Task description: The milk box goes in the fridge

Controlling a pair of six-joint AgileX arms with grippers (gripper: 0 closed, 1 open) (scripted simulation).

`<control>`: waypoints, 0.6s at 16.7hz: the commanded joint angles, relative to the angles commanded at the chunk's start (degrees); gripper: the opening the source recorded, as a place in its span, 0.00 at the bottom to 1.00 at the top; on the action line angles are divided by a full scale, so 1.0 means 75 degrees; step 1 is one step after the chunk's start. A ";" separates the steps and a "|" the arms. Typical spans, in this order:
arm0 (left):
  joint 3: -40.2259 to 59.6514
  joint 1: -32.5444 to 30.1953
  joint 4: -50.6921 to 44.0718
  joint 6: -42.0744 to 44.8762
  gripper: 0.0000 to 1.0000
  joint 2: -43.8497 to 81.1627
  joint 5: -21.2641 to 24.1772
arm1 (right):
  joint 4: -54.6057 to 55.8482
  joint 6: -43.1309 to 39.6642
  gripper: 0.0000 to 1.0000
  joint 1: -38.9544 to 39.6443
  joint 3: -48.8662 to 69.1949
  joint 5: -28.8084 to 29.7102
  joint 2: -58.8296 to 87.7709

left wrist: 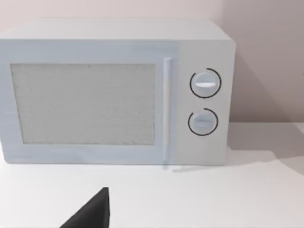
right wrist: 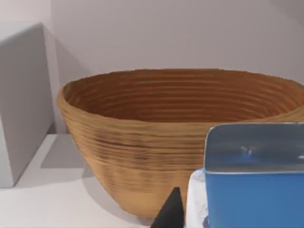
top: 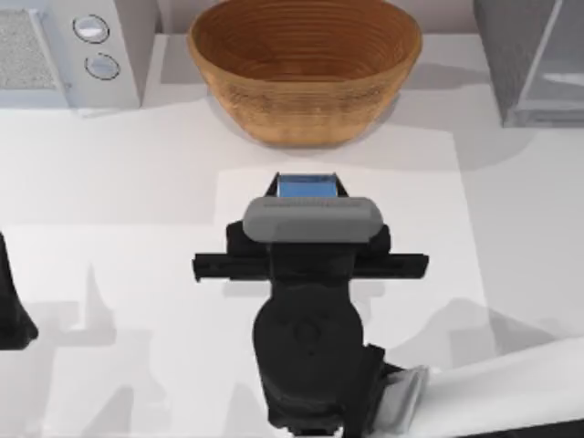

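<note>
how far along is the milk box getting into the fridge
Early stage. Nothing looks finished: the milk box stands mid-table before the woven bowl, away from the fridge at the far right. In hand: the right gripper sits at the carton. Left: carrying it to the fridge and setting it inside. The left arm is parked at the left edge.

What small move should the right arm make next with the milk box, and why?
Probably close on the milk box and lift it. The right gripper sits over it in mid-table, while the fridge stands at the far right. The left gripper is parked at the left edge.
</note>
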 joint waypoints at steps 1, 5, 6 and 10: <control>0.0000 0.0000 0.0000 0.0000 1.00 0.0000 0.0000 | -0.0207 0.0035 0.00 -0.0223 -0.0150 -0.0197 -0.0309; 0.0000 0.0000 0.0000 0.0000 1.00 0.0000 0.0000 | -0.1394 0.0137 0.00 -0.1524 -0.1025 -0.1377 -0.2261; 0.0000 0.0000 0.0000 0.0000 1.00 0.0000 0.0000 | -0.1753 0.0145 0.00 -0.1928 -0.1294 -0.1749 -0.2907; 0.0000 0.0000 0.0000 0.0000 1.00 0.0000 0.0000 | -0.3291 0.0092 0.00 -0.3705 -0.2480 -0.3473 -0.5885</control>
